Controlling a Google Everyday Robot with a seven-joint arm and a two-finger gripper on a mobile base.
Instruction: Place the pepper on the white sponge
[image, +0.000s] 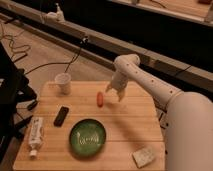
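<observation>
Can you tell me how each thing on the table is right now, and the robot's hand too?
pepper: lying on the table, not held.
white sponge: flat near the table's corner, nothing on it.
green plate: flat.
cup: upright.
tube bottle: on its side.
black gadget: lying flat.
gripper: open, empty, close beside the pepper.
</observation>
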